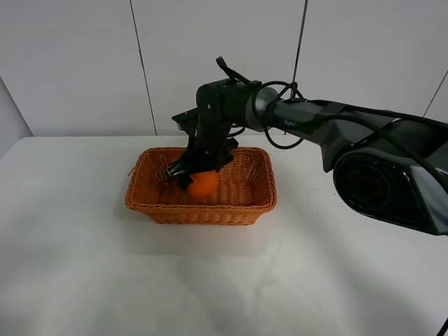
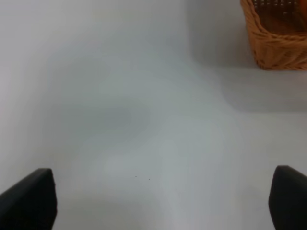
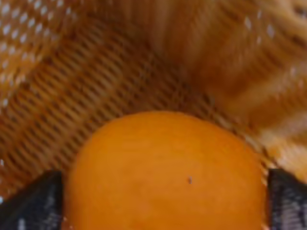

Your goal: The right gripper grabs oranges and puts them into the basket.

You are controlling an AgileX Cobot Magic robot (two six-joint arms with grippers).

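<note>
The woven wicker basket (image 1: pixel 201 210) stands on the white table in the middle of the exterior high view. My right gripper (image 1: pixel 194 178) reaches down into it and is shut on the orange (image 1: pixel 204 185), holding it inside the basket just above or at its floor. In the right wrist view the orange (image 3: pixel 165 175) fills the space between the two black fingers (image 3: pixel 31 203), with the basket weave (image 3: pixel 96 91) close behind. My left gripper (image 2: pixel 158 203) is open and empty over bare table, and a corner of the basket (image 2: pixel 278 43) shows in its view.
The white table (image 1: pixel 105 280) stretches around the basket, with a white panelled wall behind. The right arm's large base joint (image 1: pixel 378 185) sits at the right of the exterior high view.
</note>
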